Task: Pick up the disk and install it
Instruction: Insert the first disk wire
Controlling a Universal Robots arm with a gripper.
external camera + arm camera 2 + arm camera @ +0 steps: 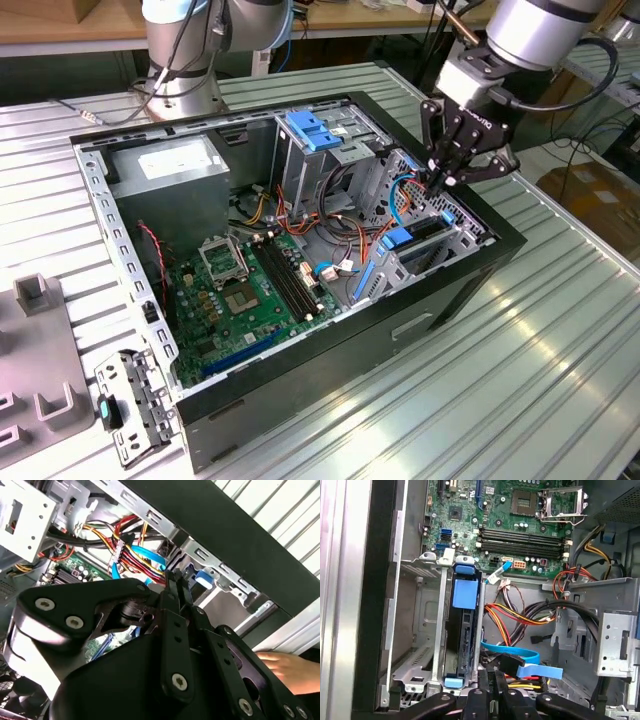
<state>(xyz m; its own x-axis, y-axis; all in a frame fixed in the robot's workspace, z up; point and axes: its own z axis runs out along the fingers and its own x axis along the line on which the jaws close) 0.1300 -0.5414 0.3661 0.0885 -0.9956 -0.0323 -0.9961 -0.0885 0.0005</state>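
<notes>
The disk [465,635] stands on edge inside the drive cage [435,645] at the case's front corner, its black body between blue plastic rails, with a blue tab on top. In the exterior view the disk [422,232] sits in the cage at that view's right. My gripper [441,180] hangs just above the cage with its fingers pressed together and nothing between them. In the first wrist view the gripper [492,674] is beside the disk's end, over the cables. The second wrist view has the gripper [176,577] close to a blue rail tab [202,577].
The open black computer case [400,320] lies on a ribbed metal table. Inside are a grey power supply [170,165], a light-blue bracket [312,130], the motherboard [250,290] and loose cables, including a blue flat cable [520,661]. A person's hand [285,665] rests outside the case.
</notes>
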